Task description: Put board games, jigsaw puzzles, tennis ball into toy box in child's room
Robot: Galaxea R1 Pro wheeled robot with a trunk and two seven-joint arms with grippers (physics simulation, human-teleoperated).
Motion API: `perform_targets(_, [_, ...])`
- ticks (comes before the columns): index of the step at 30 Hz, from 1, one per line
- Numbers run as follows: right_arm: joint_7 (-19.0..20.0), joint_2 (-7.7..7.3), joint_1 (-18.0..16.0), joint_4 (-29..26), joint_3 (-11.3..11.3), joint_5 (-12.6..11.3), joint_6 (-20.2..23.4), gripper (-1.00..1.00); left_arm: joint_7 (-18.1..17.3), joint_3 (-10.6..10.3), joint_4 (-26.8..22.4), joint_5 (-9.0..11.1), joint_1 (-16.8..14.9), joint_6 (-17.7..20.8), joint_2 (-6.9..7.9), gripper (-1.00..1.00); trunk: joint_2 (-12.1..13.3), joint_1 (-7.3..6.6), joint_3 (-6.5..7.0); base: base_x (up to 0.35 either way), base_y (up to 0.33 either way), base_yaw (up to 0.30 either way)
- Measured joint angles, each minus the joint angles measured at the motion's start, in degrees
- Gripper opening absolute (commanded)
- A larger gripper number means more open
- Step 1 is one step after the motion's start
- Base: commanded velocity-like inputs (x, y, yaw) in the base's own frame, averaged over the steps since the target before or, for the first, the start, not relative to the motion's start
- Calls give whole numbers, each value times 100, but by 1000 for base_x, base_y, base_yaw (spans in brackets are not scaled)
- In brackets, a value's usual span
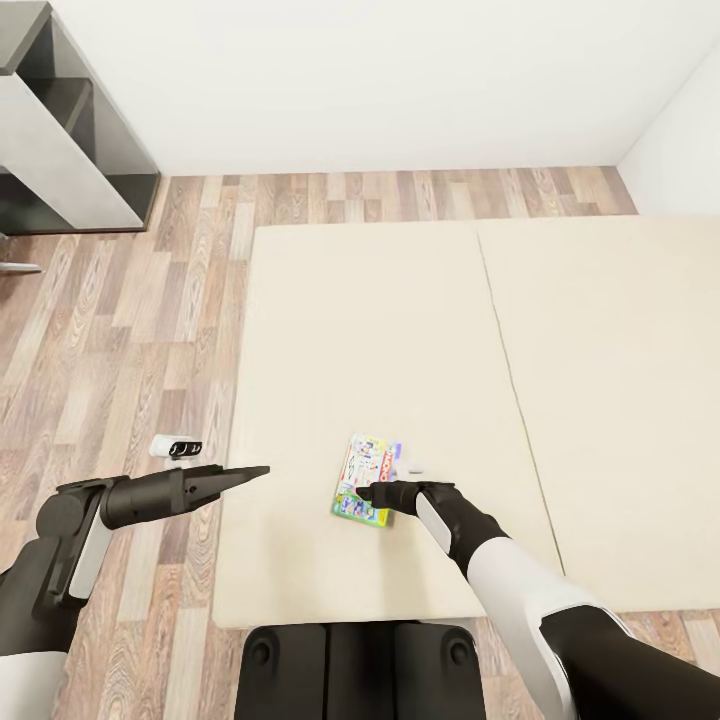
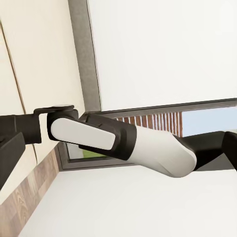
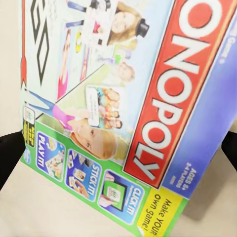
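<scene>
One board game [image 1: 367,479], a flat Monopoly box in white, green and blue, lies flat on the beige mattress of the bed [image 1: 400,330] near its front edge. My right gripper [image 1: 378,493] is down at the near end of that box, open. In the right wrist view the box [image 3: 123,108] is very close, with a dark fingertip [image 3: 10,153] showing at each side of it. My left gripper [image 1: 255,470] hovers open over the bed's left edge, apart from the box. Its wrist view looks across at my right forearm [image 2: 123,143].
Wood-plank floor [image 1: 120,330] runs left of and behind the bed to a white wall. A grey shelf unit [image 1: 70,140] stands at the far left. A small white camera is mounted on my left wrist. A seam [image 1: 510,370] splits the mattress.
</scene>
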Motion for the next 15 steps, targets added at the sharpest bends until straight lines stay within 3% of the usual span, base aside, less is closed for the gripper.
perform_targets(15, [0,0,0,0,0,2,1,100,0,0,-1,0,3,3,0,100,0,0,0,0,1,0])
